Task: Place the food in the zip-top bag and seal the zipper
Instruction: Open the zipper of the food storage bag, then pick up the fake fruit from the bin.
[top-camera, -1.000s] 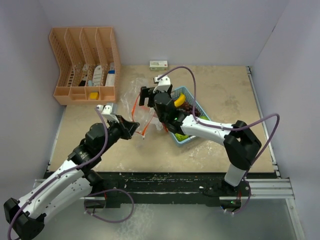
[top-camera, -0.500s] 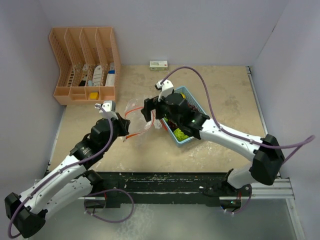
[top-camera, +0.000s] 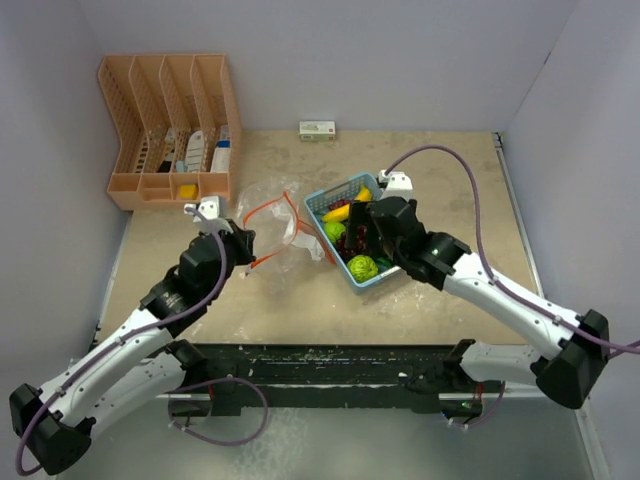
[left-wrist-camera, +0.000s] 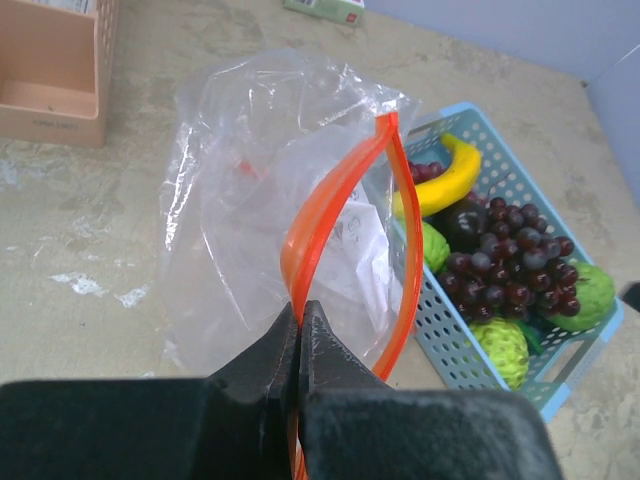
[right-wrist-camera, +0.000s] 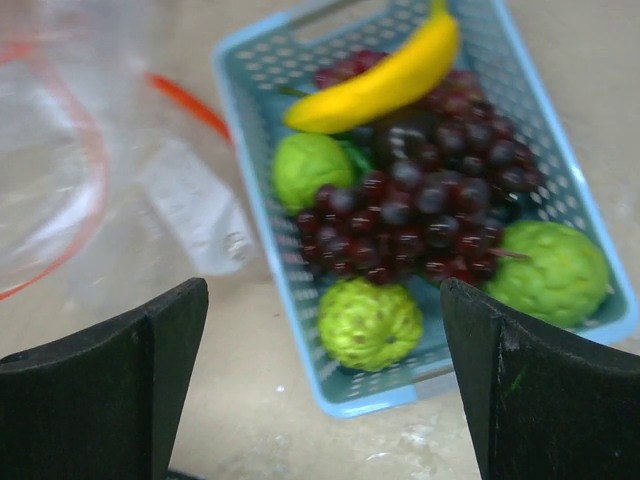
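Note:
A clear zip-top bag (top-camera: 275, 225) with an orange zipper lies left of the light-blue basket (top-camera: 385, 276), its mouth gaping toward the basket. My left gripper (top-camera: 250, 258) is shut on the near orange zipper rim (left-wrist-camera: 330, 205), as the left wrist view shows at the jaws (left-wrist-camera: 298, 315). The food lies in the basket (right-wrist-camera: 250, 200): a yellow banana (right-wrist-camera: 380, 80), a dark red grape bunch (right-wrist-camera: 420, 210) and bumpy lime-green fruits (right-wrist-camera: 370, 322). My right gripper (right-wrist-camera: 322, 300) hangs open over the basket's near end, holding nothing.
An orange desk organiser (top-camera: 170, 130) stands at the back left. A small box (top-camera: 317, 129) lies against the back wall. Walls close the table on three sides.
My right gripper has drawn away from the bag's mouth to the right and now hangs wide open over the basket. The left gripper keeps the zipper rim, shifted slightly left.

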